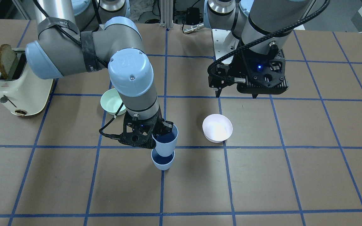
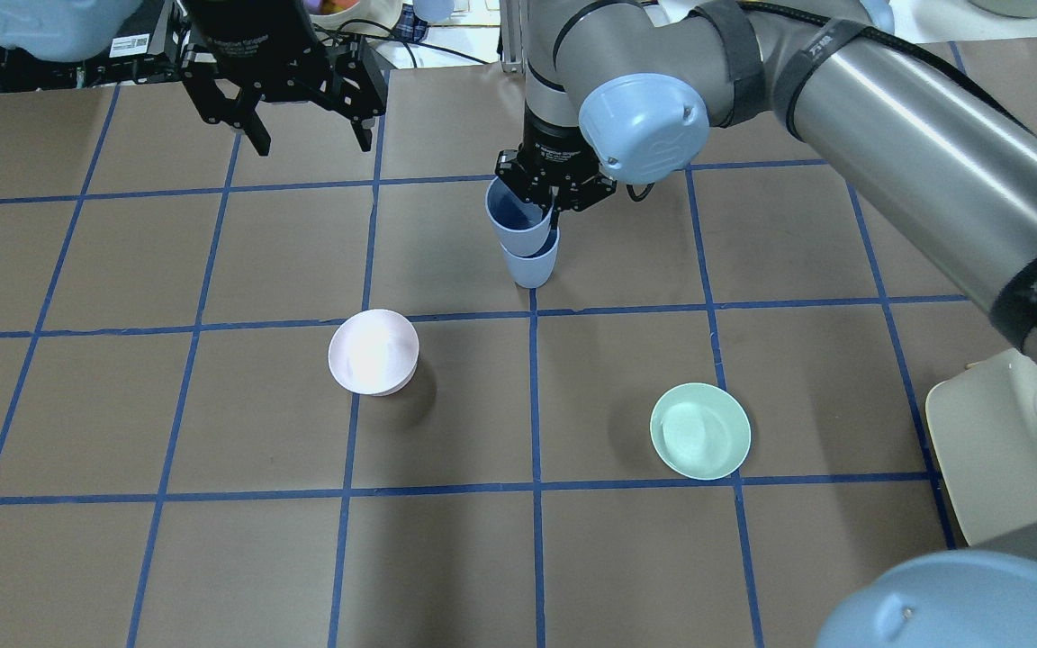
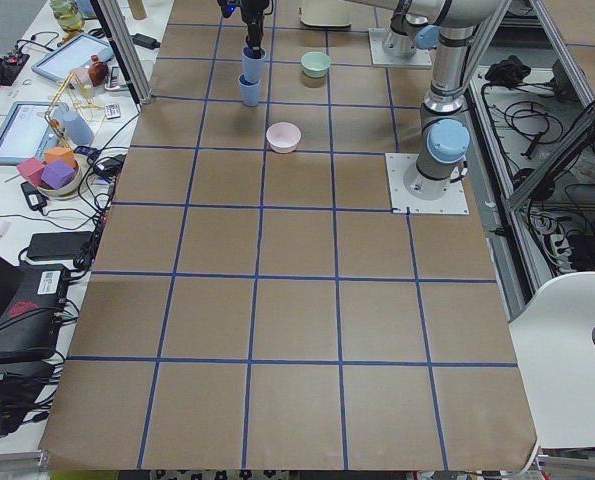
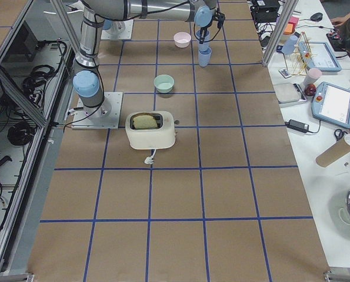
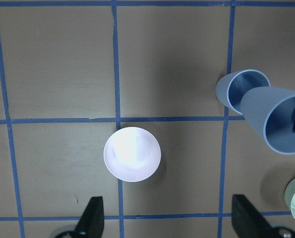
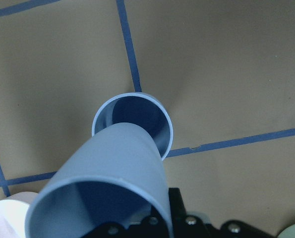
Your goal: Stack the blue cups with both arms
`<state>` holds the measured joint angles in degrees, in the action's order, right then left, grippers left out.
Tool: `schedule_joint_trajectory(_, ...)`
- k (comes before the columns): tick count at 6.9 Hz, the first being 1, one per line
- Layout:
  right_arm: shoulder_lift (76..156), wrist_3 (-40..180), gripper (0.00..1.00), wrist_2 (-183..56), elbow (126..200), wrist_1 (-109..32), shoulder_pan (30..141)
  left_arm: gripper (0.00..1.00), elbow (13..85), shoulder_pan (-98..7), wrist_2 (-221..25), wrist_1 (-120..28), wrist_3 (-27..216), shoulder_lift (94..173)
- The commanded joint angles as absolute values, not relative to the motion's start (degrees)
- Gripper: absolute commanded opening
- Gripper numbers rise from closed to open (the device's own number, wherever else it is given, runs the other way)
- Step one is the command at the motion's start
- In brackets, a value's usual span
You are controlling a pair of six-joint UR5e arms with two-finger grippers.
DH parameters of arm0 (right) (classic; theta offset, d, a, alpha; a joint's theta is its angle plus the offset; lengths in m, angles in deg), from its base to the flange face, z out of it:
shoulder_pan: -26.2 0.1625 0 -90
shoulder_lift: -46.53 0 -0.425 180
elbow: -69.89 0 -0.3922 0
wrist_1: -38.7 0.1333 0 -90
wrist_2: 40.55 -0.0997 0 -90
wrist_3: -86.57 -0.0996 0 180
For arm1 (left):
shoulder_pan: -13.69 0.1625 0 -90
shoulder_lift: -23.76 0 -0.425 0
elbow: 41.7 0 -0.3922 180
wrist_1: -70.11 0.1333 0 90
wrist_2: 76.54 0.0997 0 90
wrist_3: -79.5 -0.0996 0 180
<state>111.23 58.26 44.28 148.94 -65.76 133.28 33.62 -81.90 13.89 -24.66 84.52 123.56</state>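
Note:
One blue cup [image 1: 162,162] stands upright on the table, also in the overhead view [image 2: 533,267]. My right gripper [image 1: 159,130] is shut on the rim wall of the second blue cup [image 1: 166,141] and holds it tilted. Its base is at the mouth of the standing cup. The right wrist view shows the held cup [image 6: 107,193] over the standing cup's opening [image 6: 137,116]. I cannot tell whether they touch. My left gripper [image 1: 237,94] is open and empty, raised above the table, apart from both cups; it also shows in the overhead view [image 2: 313,144].
A pale pink bowl [image 1: 217,127] sits on the table below my left gripper's side. A mint-green bowl [image 1: 111,100] is partly hidden behind my right arm. A cream toaster [image 1: 20,91] holding a toast slice [image 1: 6,61] stands at the right arm's end.

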Motion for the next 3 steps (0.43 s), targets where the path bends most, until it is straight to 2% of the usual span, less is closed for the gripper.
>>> schedule_joint_trajectory(1, 110.1, 58.2, 0.0, 44.4, 149.1, -67.3, 133.3, 1.0, 40.0, -77.3, 14.0, -23.1, 77.2, 118.4)
schedule_joint_trajectory(3, 109.3, 58.4, 0.0, 44.5, 149.2, -67.4, 133.3, 1.0, 41.5, -77.2, 13.8, -20.4, 77.0, 117.6)
